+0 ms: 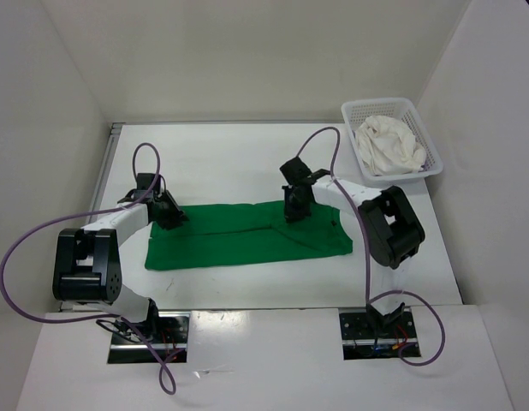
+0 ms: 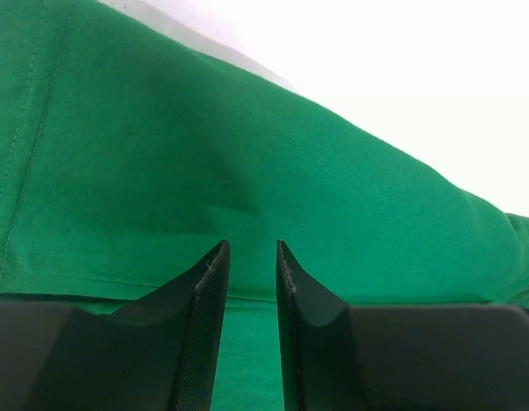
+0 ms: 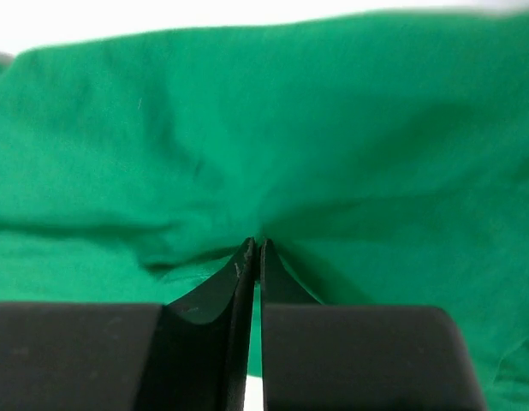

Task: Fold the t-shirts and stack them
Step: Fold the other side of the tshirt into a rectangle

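Observation:
The bright green t-shirt point(image 1: 239, 240) lies as a long folded band across the middle of the table. My left gripper point(image 1: 170, 216) is low over its upper left corner. In the left wrist view that gripper point(image 2: 252, 244) stands open, with green cloth point(image 2: 247, 154) under and beyond the gap between its fingers. My right gripper point(image 1: 294, 212) is at the band's upper edge, right of centre. The right wrist view shows it point(image 3: 256, 241) shut on a pinch of the green cloth point(image 3: 333, 128), with creases running out from the tips. A white t-shirt point(image 1: 389, 145) lies crumpled in the basket.
The white mesh basket point(image 1: 380, 103) stands at the back right corner against the wall. White walls close in the table on the left, back and right. Purple cables loop from both arms over the near table edge.

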Motion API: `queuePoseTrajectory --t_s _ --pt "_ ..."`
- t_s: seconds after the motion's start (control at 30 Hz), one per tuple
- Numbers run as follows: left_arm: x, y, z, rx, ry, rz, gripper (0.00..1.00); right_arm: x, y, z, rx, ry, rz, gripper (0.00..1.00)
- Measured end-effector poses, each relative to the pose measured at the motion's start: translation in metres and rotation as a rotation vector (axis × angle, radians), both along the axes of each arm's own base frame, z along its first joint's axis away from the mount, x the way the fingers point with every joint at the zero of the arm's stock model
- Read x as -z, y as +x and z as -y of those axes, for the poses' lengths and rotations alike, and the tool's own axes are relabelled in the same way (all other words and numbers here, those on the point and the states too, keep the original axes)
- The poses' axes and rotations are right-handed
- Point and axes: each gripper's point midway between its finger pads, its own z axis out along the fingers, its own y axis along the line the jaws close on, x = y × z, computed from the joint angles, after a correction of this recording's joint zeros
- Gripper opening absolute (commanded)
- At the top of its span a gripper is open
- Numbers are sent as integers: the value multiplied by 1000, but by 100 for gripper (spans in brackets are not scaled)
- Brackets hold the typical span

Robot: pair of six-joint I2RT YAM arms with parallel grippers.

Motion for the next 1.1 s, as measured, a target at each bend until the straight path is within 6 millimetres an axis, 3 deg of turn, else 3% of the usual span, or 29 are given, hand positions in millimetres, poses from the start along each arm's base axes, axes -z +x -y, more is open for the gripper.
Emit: queuePoseTrajectory --t_s 0.1,0.23,0.27,0.33,0.47,0.57,0.63,0.73,0.8,0.93,1.03,1.1 --pt "0 0 0 1 -2 0 35 -6 -13 -4 -14 23 -14 5" --pt "-1 0 2 5 -11 2 35 -12 -36 -17 -44 62 -50 14" --pt "-1 1 2 5 -12 4 35 -13 -42 -21 -49 74 -66 22" --pt "-2 1 3 8 -17 5 35 -11 -55 -27 -62 95 -98 26" --pt "-6 5 4 10 -20 17 35 -11 -81 -39 -91 146 -178 44" --pt "-14 13 4 12 -23 40 35 -22 -89 -43 -103 187 -198 43" --pt "-21 19 4 13 -22 58 35 -37 -88 -43 -107 218 -174 30" --pt "-33 28 6 22 -25 88 35 -58 -72 -33 -69 257 -115 18" --pt "-43 36 11 39 -22 115 35 -60 -60 -24 -29 259 -83 14" --pt "-52 39 38 104 -39 140 35 -33 -56 -9 16 221 -96 7" --pt "-50 39 68 162 -67 132 35 -1 -77 -4 13 175 -176 7" --pt "-44 36 87 196 -82 113 35 9 -90 -2 5 155 -211 7"
